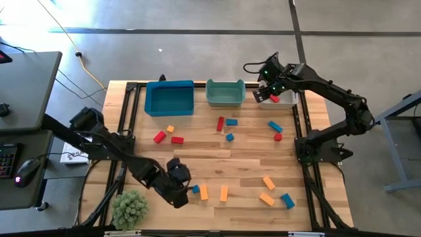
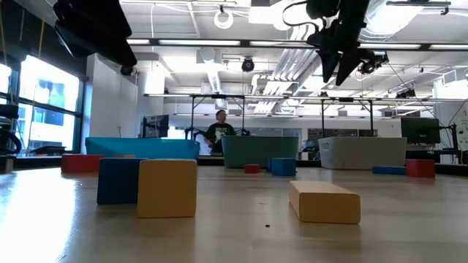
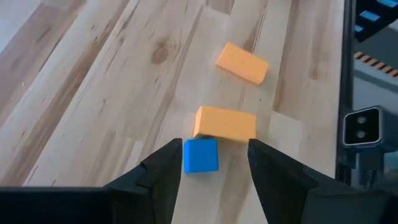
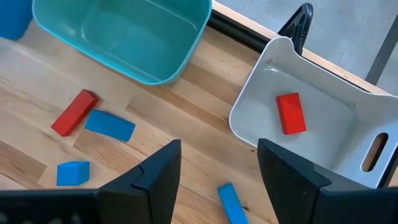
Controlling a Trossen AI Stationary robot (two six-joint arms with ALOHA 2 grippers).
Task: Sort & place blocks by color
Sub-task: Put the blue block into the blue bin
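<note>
My left gripper [image 1: 183, 187] is open and low over the table's near left part. In the left wrist view its fingers [image 3: 163, 171] are above a small blue cube [image 3: 201, 155], which lies on the table against an orange bar [image 3: 225, 123]. They do not touch the cube. A second orange bar [image 3: 242, 63] lies farther off. My right gripper [image 1: 266, 95] is open and empty, raised at the far right beside the white bin [image 4: 323, 143]. A red block [image 4: 290, 113] lies on that bin's floor.
A blue bin [image 1: 170, 97] and a teal bin [image 1: 225, 92] stand at the far edge. Red, blue and orange blocks lie scattered mid-table [image 1: 220, 123] and at the near right [image 1: 268, 182]. A green plant [image 1: 129, 209] stands at the near left corner. A person [image 2: 219, 131] shows in the room behind.
</note>
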